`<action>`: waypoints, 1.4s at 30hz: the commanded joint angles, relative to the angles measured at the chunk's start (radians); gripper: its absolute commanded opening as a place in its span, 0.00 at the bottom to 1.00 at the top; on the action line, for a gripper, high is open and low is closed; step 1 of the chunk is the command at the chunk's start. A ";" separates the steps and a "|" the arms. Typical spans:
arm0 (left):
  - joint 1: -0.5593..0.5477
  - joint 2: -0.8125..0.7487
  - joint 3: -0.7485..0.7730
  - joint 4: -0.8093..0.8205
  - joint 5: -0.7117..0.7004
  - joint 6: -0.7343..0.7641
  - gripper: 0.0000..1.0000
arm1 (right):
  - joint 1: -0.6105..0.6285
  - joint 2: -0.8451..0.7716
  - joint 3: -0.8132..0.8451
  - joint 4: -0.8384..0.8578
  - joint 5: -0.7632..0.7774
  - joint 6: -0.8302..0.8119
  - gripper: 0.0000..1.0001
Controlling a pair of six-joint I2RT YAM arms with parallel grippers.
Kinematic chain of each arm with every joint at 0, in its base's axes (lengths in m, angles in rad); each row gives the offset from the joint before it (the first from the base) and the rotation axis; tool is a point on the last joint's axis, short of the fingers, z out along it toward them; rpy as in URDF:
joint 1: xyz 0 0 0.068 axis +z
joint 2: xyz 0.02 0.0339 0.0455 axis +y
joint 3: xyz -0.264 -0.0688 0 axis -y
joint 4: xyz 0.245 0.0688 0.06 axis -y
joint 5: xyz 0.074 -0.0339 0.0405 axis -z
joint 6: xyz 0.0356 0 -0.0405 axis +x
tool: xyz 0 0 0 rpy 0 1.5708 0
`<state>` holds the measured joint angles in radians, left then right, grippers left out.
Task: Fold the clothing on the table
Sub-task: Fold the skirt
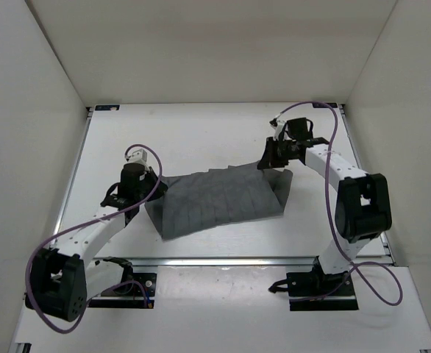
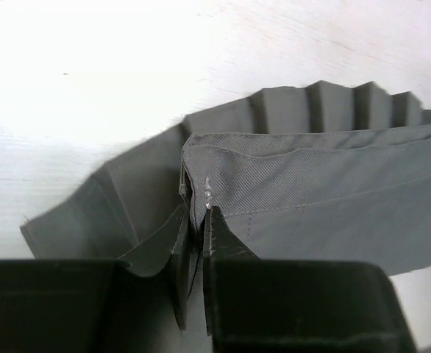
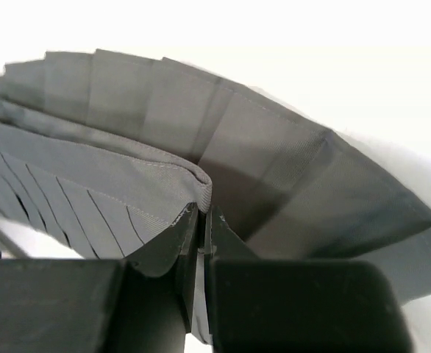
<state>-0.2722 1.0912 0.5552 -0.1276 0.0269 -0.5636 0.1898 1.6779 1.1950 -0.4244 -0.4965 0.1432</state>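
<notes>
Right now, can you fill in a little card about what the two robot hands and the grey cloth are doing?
clothing: grey and pleated, stretched out between the two arms
table: white, with the clothing lying on it
left gripper: pinched shut on the clothing's stitched edge at its left end
right gripper: pinched shut on the clothing's stitched edge at its right end
layers: in both wrist views a stitched edge lies over a pleated layer
</notes>
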 commanded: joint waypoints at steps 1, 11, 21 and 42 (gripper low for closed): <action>0.028 0.058 0.026 0.074 -0.128 0.021 0.03 | 0.002 0.092 0.127 0.089 0.120 0.025 0.00; 0.083 0.147 0.143 0.059 -0.111 0.050 0.60 | -0.002 0.188 0.340 -0.113 0.392 0.039 0.35; 0.057 -0.045 -0.020 -0.087 -0.088 -0.019 0.48 | -0.118 0.082 0.046 -0.036 0.365 0.053 0.38; 0.065 -0.059 -0.121 -0.161 -0.079 -0.053 0.52 | -0.076 0.198 0.063 -0.086 0.382 0.059 0.28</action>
<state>-0.2081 1.0359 0.4358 -0.2852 -0.0479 -0.6079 0.1047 1.8664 1.2205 -0.5072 -0.1093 0.1993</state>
